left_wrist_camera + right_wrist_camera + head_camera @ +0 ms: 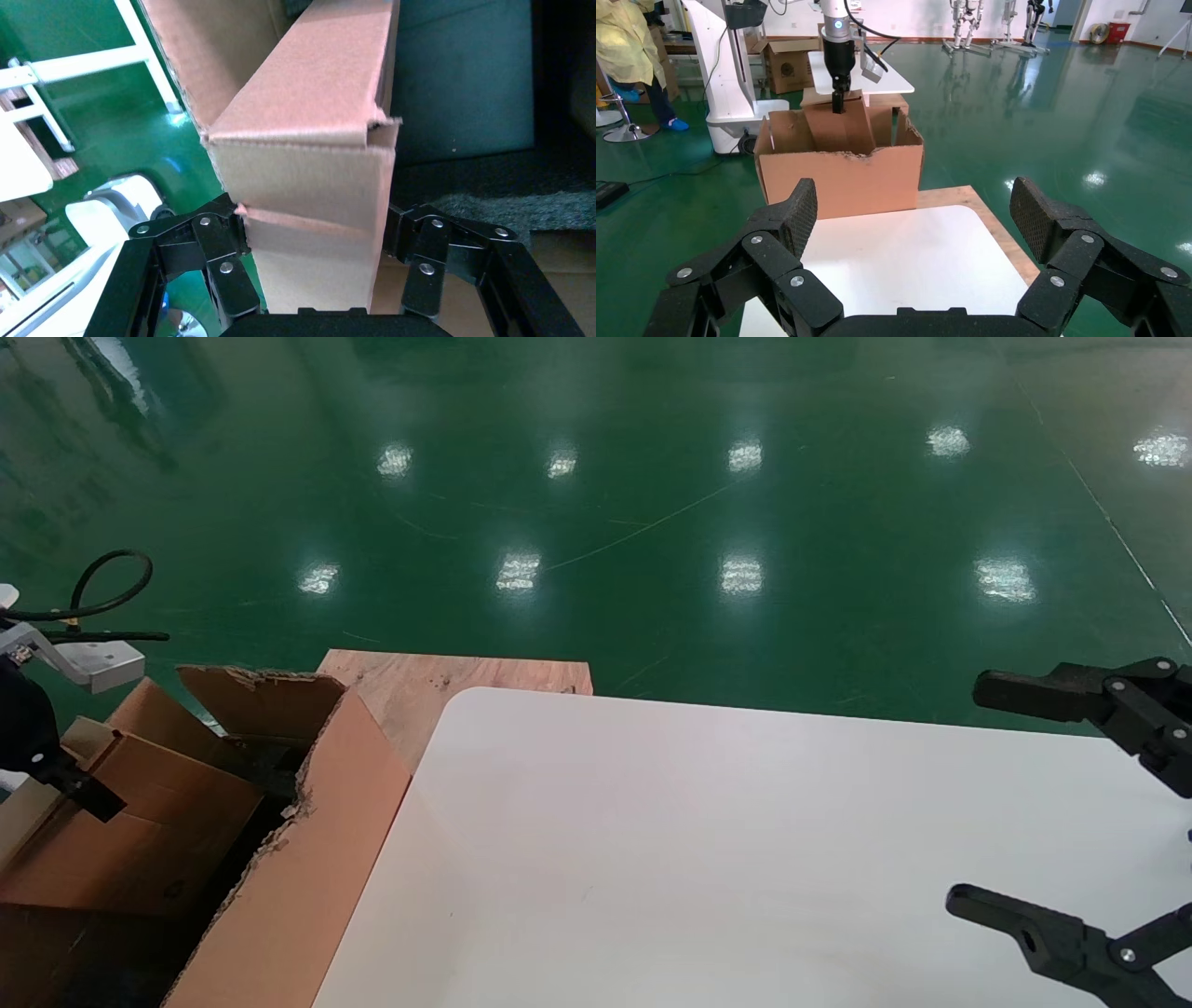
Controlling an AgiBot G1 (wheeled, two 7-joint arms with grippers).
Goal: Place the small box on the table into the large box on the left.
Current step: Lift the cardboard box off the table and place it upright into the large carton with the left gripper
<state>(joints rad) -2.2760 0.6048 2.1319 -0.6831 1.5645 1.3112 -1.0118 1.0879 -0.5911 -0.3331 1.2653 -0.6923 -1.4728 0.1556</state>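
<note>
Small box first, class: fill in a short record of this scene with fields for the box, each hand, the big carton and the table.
small box: gripped from both sides, tilted, inside the large box
left hand: shut on the small box, over the large box
large box: open, torn flaps, left of the table
right hand: open, holding nothing, above the table
table: white top

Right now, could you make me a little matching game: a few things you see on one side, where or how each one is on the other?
Things:
1. small box
2. large box
3. right gripper
4. wooden board

States:
A. open, over the white table
B. sticking out behind the table's far left corner
C. clamped by the left gripper
D. left of the table, torn flaps open

Pairs: 1-C, 2-D, 3-A, 4-B
</note>
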